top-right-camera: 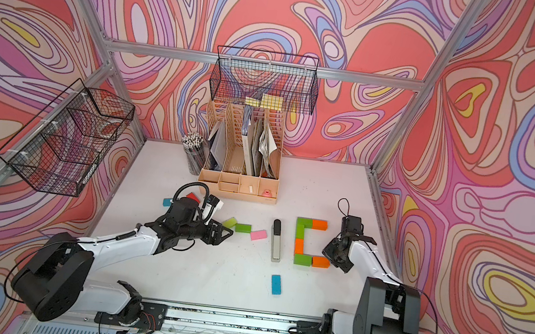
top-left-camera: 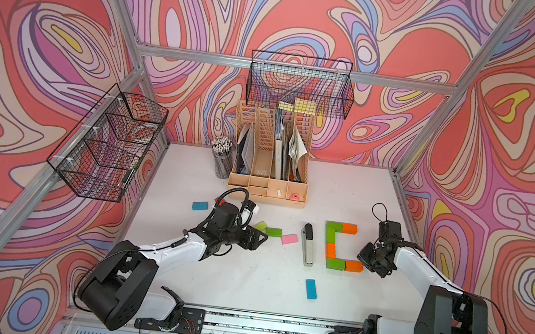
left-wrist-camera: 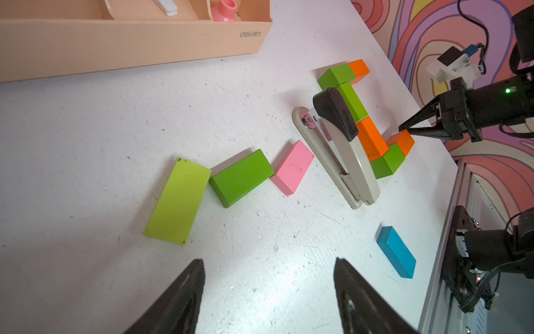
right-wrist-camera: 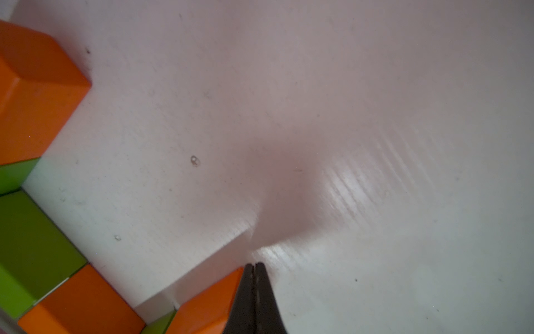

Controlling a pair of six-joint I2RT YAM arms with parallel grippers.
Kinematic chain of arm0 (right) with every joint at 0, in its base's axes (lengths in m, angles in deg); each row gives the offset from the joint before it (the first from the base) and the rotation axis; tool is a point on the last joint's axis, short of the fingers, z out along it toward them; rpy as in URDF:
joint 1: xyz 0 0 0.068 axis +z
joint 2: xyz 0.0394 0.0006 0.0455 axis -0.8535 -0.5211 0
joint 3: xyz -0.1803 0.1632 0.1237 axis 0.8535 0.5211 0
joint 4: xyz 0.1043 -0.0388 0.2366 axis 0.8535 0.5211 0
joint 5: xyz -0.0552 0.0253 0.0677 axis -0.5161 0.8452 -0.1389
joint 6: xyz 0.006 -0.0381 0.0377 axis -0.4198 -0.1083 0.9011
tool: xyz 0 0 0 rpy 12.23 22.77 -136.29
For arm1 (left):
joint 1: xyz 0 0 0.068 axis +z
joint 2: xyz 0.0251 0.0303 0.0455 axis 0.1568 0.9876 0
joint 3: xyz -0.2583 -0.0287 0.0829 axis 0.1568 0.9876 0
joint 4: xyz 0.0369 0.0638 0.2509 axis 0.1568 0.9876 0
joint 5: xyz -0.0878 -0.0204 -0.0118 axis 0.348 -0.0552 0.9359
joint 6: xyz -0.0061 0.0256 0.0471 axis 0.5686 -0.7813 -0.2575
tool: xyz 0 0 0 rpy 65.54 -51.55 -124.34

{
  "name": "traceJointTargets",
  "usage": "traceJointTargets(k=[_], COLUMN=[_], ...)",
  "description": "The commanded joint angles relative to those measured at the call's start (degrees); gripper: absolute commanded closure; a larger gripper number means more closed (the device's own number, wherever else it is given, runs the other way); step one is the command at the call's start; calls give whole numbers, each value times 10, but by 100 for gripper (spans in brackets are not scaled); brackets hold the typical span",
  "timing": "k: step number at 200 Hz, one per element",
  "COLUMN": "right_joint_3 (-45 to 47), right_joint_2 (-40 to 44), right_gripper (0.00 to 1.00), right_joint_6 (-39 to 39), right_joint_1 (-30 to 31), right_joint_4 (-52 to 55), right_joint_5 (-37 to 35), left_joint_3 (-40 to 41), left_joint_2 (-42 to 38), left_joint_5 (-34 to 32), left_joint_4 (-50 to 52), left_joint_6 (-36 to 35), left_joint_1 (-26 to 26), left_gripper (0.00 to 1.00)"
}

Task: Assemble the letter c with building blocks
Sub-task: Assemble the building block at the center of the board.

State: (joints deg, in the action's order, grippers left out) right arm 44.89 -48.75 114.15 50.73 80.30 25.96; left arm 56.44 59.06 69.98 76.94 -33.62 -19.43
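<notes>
Orange-and-green letter c (top-left-camera: 331, 250) appears complete; right gripper (right-wrist-camera: 254, 265), fingers pressed together, seemingly nudges its end brick (right-wrist-camera: 208, 303) square; left gripper (left-wrist-camera: 268, 260) fingers spread, empty.

The letter c (top-left-camera: 331, 250) lies flat, a squared bracket of six green and orange bricks: a straight spine and two short orange-tipped arms opening toward the robot's right. To its left a lime brick (top-left-camera: 260, 225), a green brick (top-left-camera: 273, 232) and a pink brick (top-left-camera: 290, 239) form a ragged row; the far blue brick (top-left-camera: 199, 205) lies farther left, the near blue brick (top-left-camera: 311, 288) closer to the robot.
</notes>
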Motion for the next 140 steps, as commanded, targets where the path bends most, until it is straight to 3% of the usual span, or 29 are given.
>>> traceJointTargets(k=[1,140], right_joint_3=[7,9], right_joint_2=[2,-5], right_gripper=[100,100], right_joint_6=[-4,-6], right_joint_1=[-3,-3], right_joint_4=[-1,-8], right_joint_5=[6,13], left_joint_3=[-7,-8], left_joint_2=[2,5], left_joint_5=[-5,-6], left_joint_4=[3,3], left_joint_6=[-10,-11], left_joint_1=[2,2], left_gripper=[27,27])
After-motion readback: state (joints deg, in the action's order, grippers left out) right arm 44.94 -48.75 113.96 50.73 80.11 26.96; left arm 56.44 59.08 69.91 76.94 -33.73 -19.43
